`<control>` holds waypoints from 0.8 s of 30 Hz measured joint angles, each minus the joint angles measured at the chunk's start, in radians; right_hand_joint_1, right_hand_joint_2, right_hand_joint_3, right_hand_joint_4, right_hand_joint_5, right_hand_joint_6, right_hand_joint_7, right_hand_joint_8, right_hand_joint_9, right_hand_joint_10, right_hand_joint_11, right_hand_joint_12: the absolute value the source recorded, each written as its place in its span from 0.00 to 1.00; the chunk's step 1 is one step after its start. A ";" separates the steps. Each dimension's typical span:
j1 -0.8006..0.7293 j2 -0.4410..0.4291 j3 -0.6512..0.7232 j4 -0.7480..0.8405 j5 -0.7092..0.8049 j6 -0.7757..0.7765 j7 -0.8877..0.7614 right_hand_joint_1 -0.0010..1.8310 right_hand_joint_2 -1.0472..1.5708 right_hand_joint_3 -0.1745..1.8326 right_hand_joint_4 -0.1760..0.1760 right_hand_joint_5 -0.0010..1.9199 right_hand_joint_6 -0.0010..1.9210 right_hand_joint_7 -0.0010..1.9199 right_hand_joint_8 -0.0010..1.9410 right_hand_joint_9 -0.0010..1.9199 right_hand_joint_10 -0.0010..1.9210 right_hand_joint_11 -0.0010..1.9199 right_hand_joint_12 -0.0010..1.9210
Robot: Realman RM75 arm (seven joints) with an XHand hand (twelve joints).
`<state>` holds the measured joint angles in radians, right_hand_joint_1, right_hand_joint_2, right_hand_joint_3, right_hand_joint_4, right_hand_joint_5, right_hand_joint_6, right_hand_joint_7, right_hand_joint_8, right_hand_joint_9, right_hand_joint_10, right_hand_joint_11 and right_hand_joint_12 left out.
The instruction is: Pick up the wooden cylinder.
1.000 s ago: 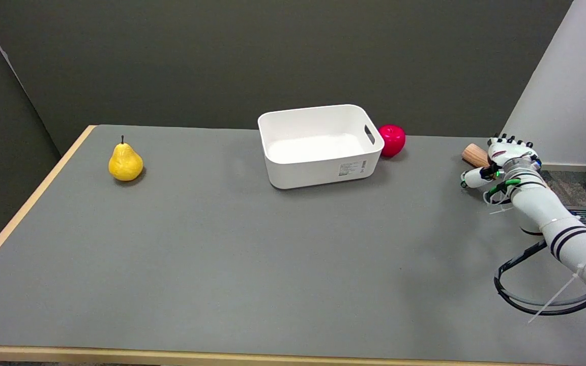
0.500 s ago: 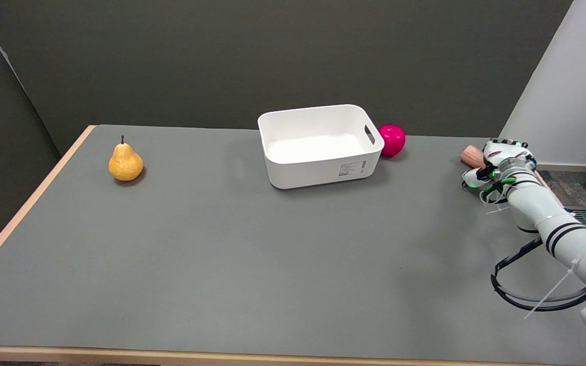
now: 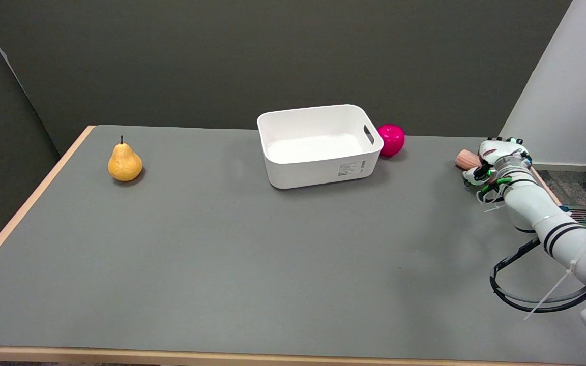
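Observation:
The wooden cylinder (image 3: 467, 159) lies on its side near the right edge of the grey table (image 3: 252, 244). Only its rounded left end shows. My right hand (image 3: 497, 158) covers the rest of it, with the fingers curled over the top and the thumb tucked under the near side, so it grips the cylinder. Whether the cylinder is off the table surface I cannot tell. The right arm reaches in from the lower right.
A white bin (image 3: 318, 145) stands at the back middle, with a red apple (image 3: 391, 139) touching its right side. A yellow pear (image 3: 124, 162) stands far left. The table's right edge runs just behind the hand.
The hand has closed more tightly over the cylinder and shifted slightly left. The cylinder's visible end has moved a little left and toward me with it.

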<state>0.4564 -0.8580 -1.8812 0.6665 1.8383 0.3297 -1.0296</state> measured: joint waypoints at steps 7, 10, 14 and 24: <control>-0.012 0.000 0.004 0.040 -0.026 0.002 -0.001 0.56 0.93 0.16 0.00 0.22 0.94 0.21 0.98 0.30 0.94 0.00 0.98; -0.022 0.000 0.013 0.071 -0.044 0.004 0.000 0.56 0.93 0.16 0.00 0.21 0.94 0.21 0.99 0.31 0.96 0.00 1.00; -0.044 0.005 0.038 0.129 -0.074 0.014 0.000 0.55 0.94 0.15 0.00 0.20 0.95 0.21 0.99 0.29 0.98 0.00 0.99; -0.144 0.019 0.136 0.343 -0.173 0.047 0.000 0.55 0.95 0.14 0.00 0.20 0.96 0.20 1.00 0.29 1.00 0.00 0.99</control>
<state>0.3124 -0.8393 -1.7448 1.0094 1.6650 0.3766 -1.0292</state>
